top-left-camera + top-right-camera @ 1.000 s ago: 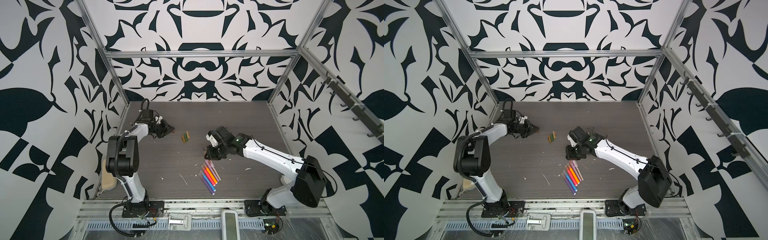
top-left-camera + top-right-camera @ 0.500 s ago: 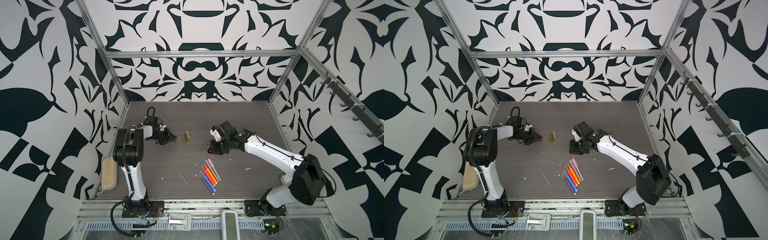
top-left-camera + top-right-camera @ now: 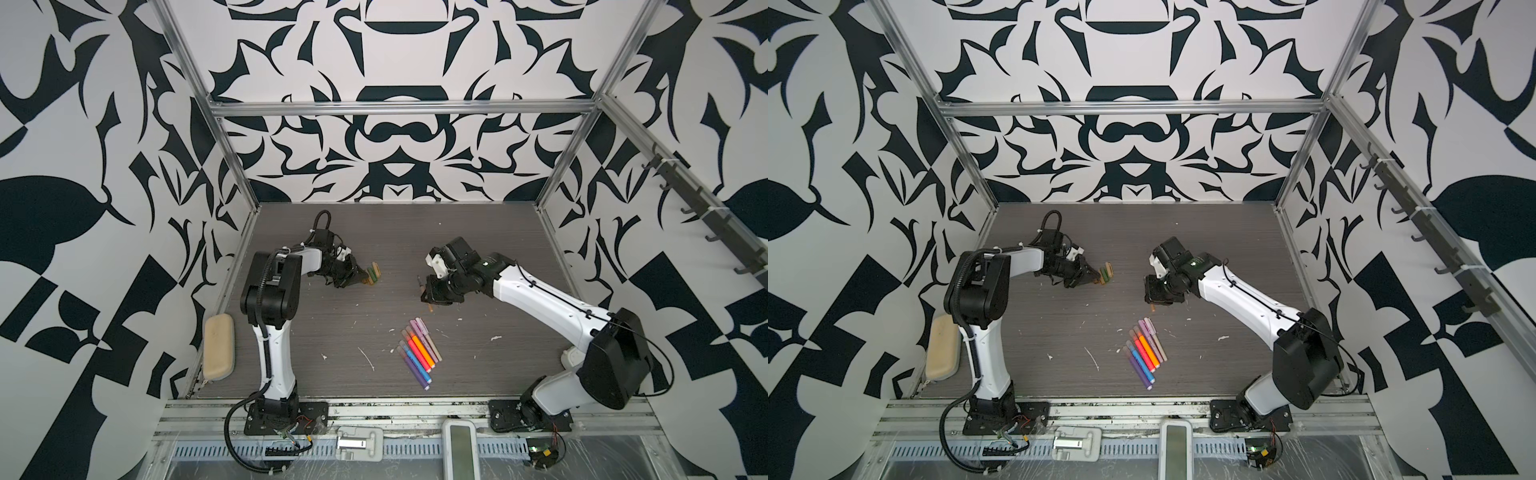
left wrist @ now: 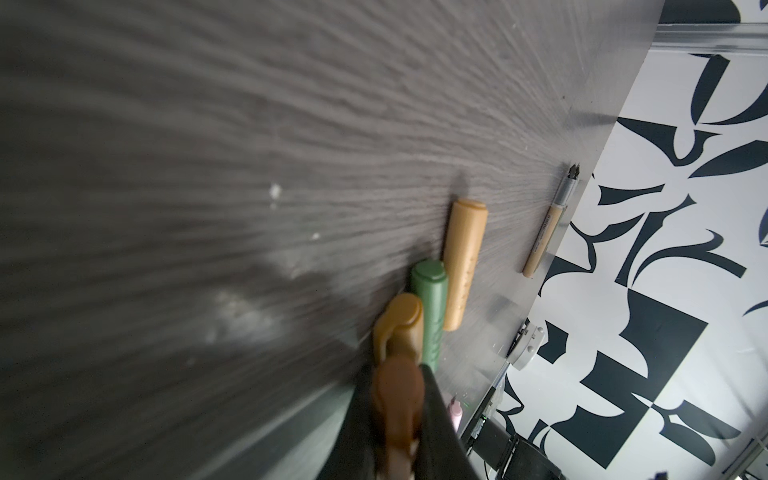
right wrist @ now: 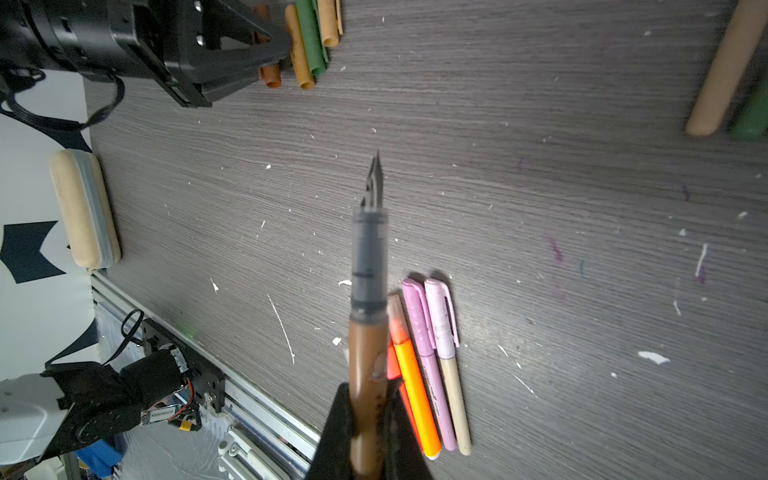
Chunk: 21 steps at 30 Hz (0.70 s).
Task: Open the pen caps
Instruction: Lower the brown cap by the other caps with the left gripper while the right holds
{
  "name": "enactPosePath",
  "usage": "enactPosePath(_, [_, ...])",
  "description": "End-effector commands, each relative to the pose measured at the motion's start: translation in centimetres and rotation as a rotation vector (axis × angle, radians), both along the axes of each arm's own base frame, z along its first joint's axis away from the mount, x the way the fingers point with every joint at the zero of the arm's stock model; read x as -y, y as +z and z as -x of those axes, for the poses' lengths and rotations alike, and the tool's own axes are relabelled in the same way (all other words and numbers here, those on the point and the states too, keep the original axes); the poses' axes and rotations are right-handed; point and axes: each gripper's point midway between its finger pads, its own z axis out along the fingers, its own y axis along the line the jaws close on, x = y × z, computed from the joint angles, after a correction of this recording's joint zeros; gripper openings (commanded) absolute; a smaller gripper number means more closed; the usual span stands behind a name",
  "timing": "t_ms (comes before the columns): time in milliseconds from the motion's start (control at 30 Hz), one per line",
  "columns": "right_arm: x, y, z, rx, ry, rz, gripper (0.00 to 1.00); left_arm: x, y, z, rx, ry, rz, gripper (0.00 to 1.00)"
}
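My left gripper (image 3: 360, 277) (image 4: 399, 415) is shut on a brown pen cap (image 4: 398, 395) and hangs low over the table. It is right beside a row of loose pen caps (image 3: 374, 272) (image 3: 1106, 274): ochre (image 4: 401, 324), green (image 4: 432, 307) and tan (image 4: 463, 262). My right gripper (image 3: 428, 294) (image 5: 368, 428) is shut on a brown pen body (image 5: 368, 357), whose bare dark nib (image 5: 376, 178) points out over the table. Several capped pens (image 3: 419, 353) (image 5: 428, 361) in pink, orange, blue and purple lie side by side at the middle front.
A beige pencil case (image 3: 218, 351) (image 5: 83, 208) lies along the table's left edge. A tan pen body (image 5: 723, 70) and a green one (image 5: 752, 116) lie beyond the right gripper. White flecks dot the tabletop.
The left arm has swung its elbow forward and carried its gripper and the brown cap right, up to the row of caps. The right gripper has moved a little way to the right and away from the pens.
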Motion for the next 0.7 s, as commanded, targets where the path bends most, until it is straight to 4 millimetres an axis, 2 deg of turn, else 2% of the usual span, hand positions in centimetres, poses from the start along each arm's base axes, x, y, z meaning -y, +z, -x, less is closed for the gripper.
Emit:
enactPosePath(0, [-0.1,1.3,-0.1,0.022,0.01,-0.024,0.0,-0.9,-1.3,1.5,-0.055,-0.002,-0.054,0.04])
enactPosePath(467, [-0.2,1.0,0.2,0.005,0.001,-0.042,0.0,-1.3,-0.2,2.2,-0.055,0.026,-0.064,0.09])
enactPosePath(667, [-0.4,1.0,0.3,-0.002,0.002,-0.05,0.0,-0.9,-0.2,2.1,-0.059,0.031,-0.038,0.22])
